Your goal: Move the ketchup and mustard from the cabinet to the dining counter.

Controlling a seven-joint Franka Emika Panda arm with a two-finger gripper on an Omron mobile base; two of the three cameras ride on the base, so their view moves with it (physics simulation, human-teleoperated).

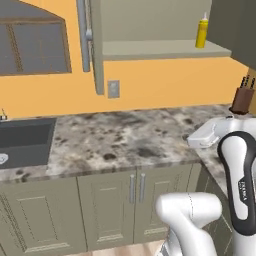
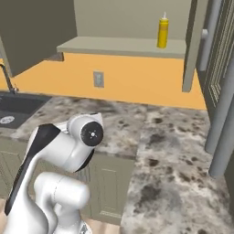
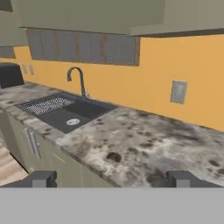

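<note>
One bottle on view: the mustard point(image 1: 202, 31), yellow with a thin white nozzle, stands upright on the lowest shelf of the cabinet point(image 1: 165, 49), near the shelf's right end. Right base view shows the same mustard point(image 2: 162, 31) toward the right of that shelf, cabinet point(image 2: 123, 46) doors swung wide, long grey bar handle point(image 1: 83, 35) on the right door. Shelf is otherwise bare beside the bottle. Orange wall below, with a grey outlet plate point(image 1: 113, 89). Speckled granite table point(image 1: 120, 140) runs under the cabinet, olive-grey base cabinets point(image 1: 110, 210) beneath it. Dark sink point(image 1: 25, 142) set into the table at the left; curved faucet point(image 3: 78, 78) behind the sink in the hand view. Knife block point(image 1: 243, 97) on the table at far right. Arm folded low in front of the table, well below the shelf. Tool point(image 3: 112, 179) open wide, dark fingertips point(image 3: 41, 178) far apart, nothing between them, pointing across the table toward the wall, well apart from the mustard.
</note>
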